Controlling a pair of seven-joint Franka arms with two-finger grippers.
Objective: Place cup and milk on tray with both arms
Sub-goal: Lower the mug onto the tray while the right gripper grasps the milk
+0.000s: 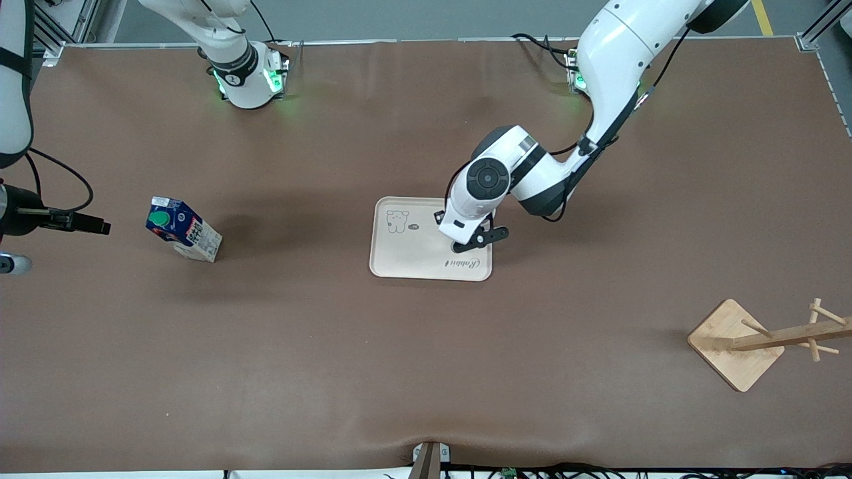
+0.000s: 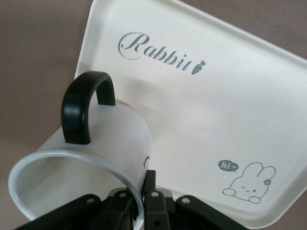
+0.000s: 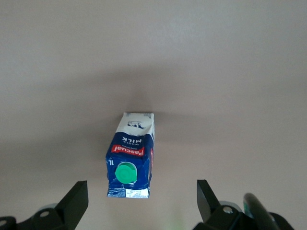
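Two big white arms (image 1: 612,60) with dark grey joints, thin black cables, black grippers (image 1: 474,241) — and green lights glowing at their bases (image 1: 251,80).

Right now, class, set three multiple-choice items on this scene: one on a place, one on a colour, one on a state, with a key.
1. Where is the left gripper?
A. over the tray
B. over the wooden rack
C. over the milk

2. What colour is the milk's cap?
A. red
B. green
C. yellow

3. The right gripper is:
A. shut on the milk
B. shut on the cup
C. open

Key: A, the left arm's hand hangs over the tray; B, the round cap is green; C, its fingers stand wide apart above the milk.
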